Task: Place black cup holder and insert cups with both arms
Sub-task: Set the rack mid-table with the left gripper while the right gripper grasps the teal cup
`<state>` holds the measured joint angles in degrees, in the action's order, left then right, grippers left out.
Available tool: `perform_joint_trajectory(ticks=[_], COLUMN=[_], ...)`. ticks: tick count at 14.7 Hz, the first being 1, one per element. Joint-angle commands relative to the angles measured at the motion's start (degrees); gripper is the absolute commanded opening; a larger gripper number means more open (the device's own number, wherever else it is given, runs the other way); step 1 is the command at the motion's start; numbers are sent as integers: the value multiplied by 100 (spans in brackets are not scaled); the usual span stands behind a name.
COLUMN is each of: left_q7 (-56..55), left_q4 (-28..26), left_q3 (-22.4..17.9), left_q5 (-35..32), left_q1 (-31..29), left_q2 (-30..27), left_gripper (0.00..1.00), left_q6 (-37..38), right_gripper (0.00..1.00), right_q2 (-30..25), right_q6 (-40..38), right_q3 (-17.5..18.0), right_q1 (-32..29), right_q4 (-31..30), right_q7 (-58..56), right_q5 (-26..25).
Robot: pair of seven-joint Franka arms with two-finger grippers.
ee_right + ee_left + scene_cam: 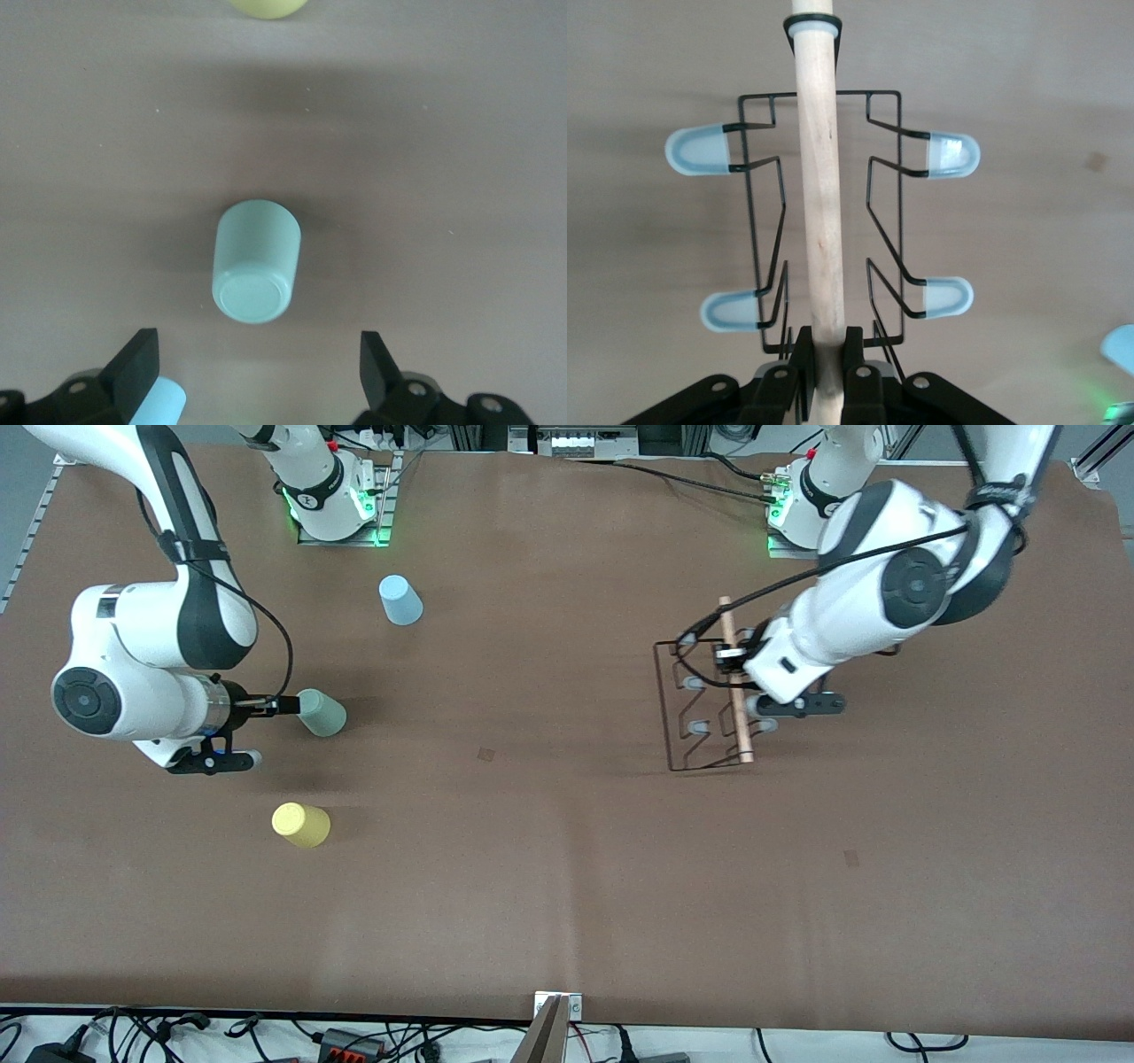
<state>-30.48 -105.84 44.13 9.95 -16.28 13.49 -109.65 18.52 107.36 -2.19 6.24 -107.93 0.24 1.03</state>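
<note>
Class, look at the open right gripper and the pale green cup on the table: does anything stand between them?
Nothing visible does. The right gripper is open, and the pale green cup stands upside down on the table, with only bare brown surface around it. The yellow cup and light blue cup stand apart.

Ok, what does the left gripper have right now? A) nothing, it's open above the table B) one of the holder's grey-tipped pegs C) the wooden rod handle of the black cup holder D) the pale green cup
C: in the left wrist view the left gripper has its fingers shut on the wooden rod handle of the black cup holder, while the pale green cup sits near the right gripper, which is open.
</note>
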Motion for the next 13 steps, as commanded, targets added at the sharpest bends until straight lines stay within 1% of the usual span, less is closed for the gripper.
perform_joint_trajectory(ticks=[1, 4, 6, 7, 11, 13], left_q7=[-607, -924, -968, -1030, -1292, -1364], left_q4=[362, 362, 380, 371, 371, 371], left_q3=[17, -1, -1, -1, -19, -27], left_q5=[-11, -142, -536, -625, -644, -713], left_q1=[501, 1055, 1284, 1364, 1680, 1769], left_q2=[522, 829, 1005, 1050, 1208, 1278], left_gripper=[1, 1, 1, 1, 1, 1], left_q6=[-336, -820, -944, -1084, -1401, -1463], right_gripper=[100, 100, 100, 100, 100, 100], right_q2=[-86, -95, -94, -86, 28, -41], right_q6=[740, 840, 831, 857, 875, 901], right_q3=[-1, -1, 8, 8, 8, 8], right_q1=[44, 105, 114, 114, 114, 88], right_q4=[-648, -747, -773, -782, -799, -1036], right_q7=[81, 81, 81, 81, 81, 81], right_q5=[82, 91, 91, 91, 91, 91])
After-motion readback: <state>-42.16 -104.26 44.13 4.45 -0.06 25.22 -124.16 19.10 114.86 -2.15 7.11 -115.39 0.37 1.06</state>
